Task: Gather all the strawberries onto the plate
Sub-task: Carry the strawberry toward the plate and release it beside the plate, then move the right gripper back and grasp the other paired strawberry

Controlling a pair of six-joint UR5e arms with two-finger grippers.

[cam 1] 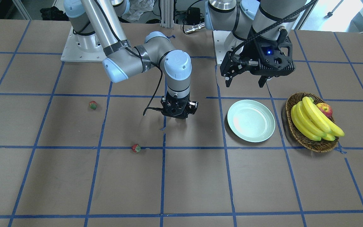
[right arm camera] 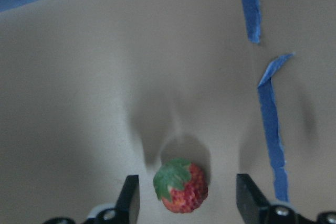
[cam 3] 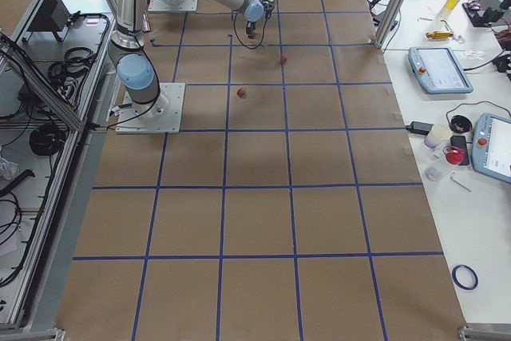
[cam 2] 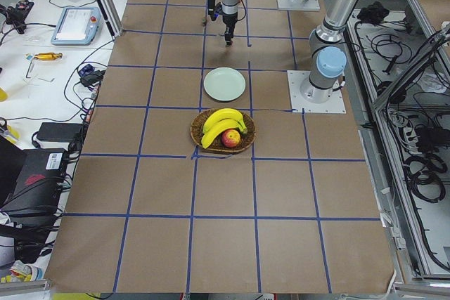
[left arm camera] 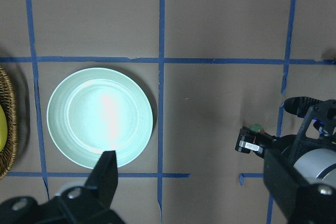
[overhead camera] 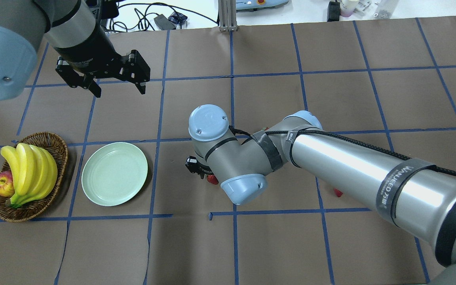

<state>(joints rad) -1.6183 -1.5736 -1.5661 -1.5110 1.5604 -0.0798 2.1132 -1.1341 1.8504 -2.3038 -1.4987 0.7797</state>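
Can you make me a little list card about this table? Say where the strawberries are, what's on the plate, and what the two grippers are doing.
Right gripper: open, low over the table, with a strawberry between its fingers, not squeezed
Left gripper: open, empty, raised near the plate
Other strawberries: two, loose on the table
Plate: empty
Basket: holds bananas and an apple
Collected so far: none

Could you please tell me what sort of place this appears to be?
Probably a robotics lab: a table gridded with blue tape, teach pendants on a side bench, and cable bundles alongside.
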